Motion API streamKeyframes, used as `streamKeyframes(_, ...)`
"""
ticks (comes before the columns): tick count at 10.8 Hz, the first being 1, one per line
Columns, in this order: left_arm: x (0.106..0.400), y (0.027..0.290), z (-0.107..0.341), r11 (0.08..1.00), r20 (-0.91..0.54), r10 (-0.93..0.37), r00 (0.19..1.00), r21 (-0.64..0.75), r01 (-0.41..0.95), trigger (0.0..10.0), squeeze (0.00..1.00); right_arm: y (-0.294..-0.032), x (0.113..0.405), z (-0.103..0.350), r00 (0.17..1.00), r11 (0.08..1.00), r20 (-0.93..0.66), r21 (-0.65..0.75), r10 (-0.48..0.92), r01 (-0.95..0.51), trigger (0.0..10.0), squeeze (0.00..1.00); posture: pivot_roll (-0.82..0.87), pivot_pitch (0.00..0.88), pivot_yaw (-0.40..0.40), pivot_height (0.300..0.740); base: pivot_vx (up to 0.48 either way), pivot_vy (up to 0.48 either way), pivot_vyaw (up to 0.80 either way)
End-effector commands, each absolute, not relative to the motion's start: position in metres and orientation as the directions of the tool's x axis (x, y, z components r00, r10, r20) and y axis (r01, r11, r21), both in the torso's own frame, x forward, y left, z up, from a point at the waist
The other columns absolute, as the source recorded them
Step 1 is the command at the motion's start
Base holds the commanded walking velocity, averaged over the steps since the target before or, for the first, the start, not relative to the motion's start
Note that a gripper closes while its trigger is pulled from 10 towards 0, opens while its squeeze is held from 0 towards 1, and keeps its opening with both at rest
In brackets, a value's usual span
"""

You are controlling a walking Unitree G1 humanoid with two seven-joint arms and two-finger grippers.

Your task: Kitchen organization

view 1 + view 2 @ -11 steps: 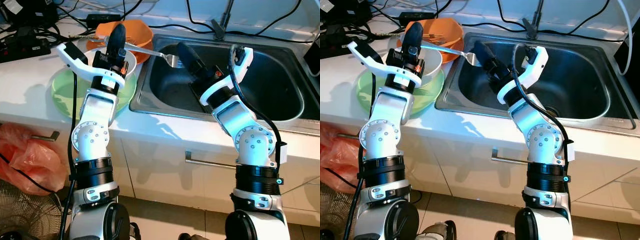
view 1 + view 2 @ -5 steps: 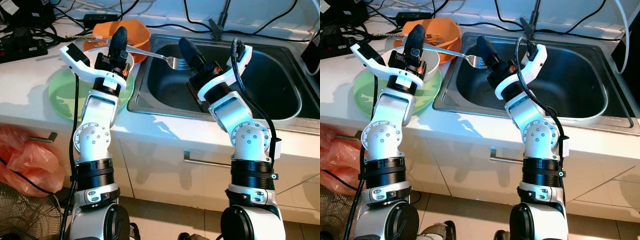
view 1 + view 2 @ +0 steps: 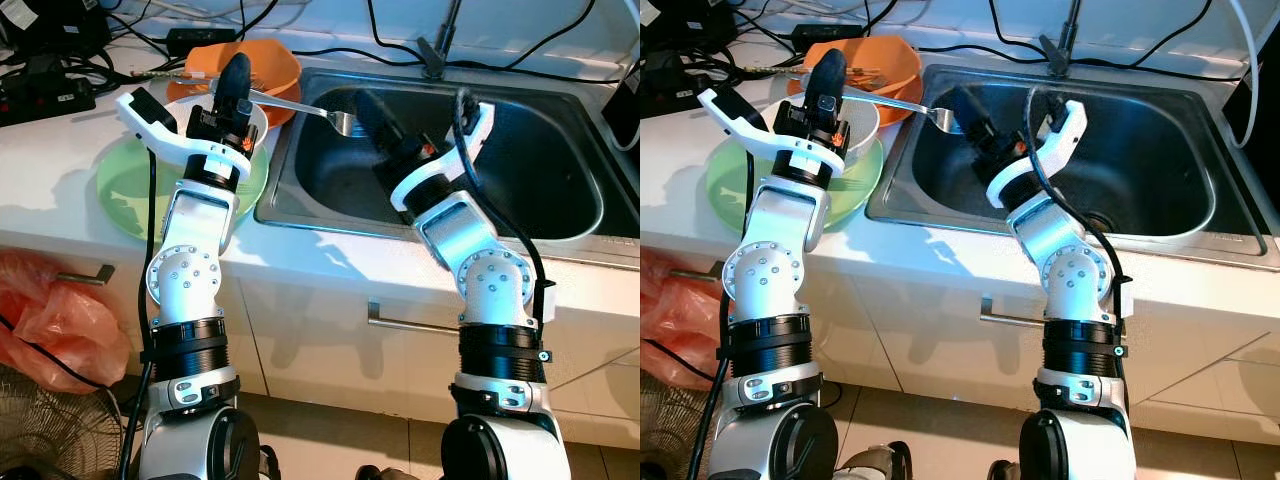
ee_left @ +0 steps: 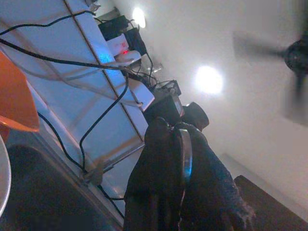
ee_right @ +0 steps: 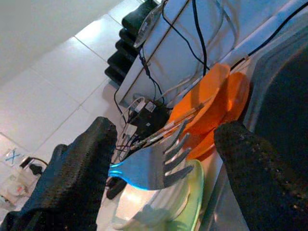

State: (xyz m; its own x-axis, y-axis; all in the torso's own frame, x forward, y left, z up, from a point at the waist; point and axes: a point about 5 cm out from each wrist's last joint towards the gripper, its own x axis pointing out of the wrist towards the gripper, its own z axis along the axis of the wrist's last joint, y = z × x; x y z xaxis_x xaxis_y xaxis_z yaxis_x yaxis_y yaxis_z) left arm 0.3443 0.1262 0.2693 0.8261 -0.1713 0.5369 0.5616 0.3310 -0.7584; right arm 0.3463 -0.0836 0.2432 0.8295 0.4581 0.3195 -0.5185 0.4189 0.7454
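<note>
Left eye view: the left tool (image 3: 236,82) is raised above a white bowl (image 3: 258,118) that sits on a green plate (image 3: 128,185) on the white table (image 3: 60,160). It is clenched on the handle of a metal fork (image 3: 318,111), which reaches out level over the far-left corner of the steel sink (image 3: 560,170). The right tool (image 3: 372,115) hangs over the sink just beside the fork's tines. An orange bowl (image 3: 275,68) stands behind the white one.

Right eye view: same layout; black cables (image 3: 700,60) cross the table at the far left.

Left wrist view: the two black fingers (image 4: 166,183) press together around a thin shiny strip of the handle.

Right wrist view: the right tool's fingers (image 5: 79,178) are spread apart, with the fork tines between them, touching neither.
</note>
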Motion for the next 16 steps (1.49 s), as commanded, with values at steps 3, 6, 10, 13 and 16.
streamKeyframes(3,0.342,0.117,0.271,0.307,0.543,-0.185,0.819,-0.760,0.573,0.0,0.00,-0.073,0.344,0.233,0.830,0.384,0.306,0.775,0.466,-0.502,0.0,0.00,0.03,0.122,-0.004,0.740,0.000,0.000,0.00)
streamKeyframes(6,0.341,0.111,0.268,0.296,0.537,-0.196,0.821,-0.765,0.571,0.0,0.00,-0.071,0.345,0.232,0.827,0.375,0.309,0.778,0.470,-0.504,0.0,0.00,0.03,0.120,-0.002,0.740,0.000,0.000,0.00)
streamKeyframes(10,0.339,0.102,0.264,0.277,0.523,-0.217,0.824,-0.777,0.565,0.0,0.00,-0.069,0.345,0.230,0.829,0.371,0.308,0.783,0.466,-0.499,0.0,0.00,0.03,0.123,-0.002,0.740,0.000,0.000,0.00)
streamKeyframes(13,0.338,0.102,0.262,0.275,0.521,-0.218,0.825,-0.779,0.564,0.0,0.00,-0.073,0.349,0.232,0.845,0.369,0.303,0.797,0.440,-0.479,0.0,0.00,0.03,0.122,-0.004,0.740,0.000,0.000,0.00)
streamKeyframes(16,0.336,0.101,0.264,0.276,0.533,-0.222,0.817,-0.769,0.577,0.0,0.00,-0.077,0.354,0.233,0.876,0.363,0.278,0.829,0.393,-0.426,0.0,0.00,0.03,0.120,-0.005,0.740,0.000,0.000,0.00)
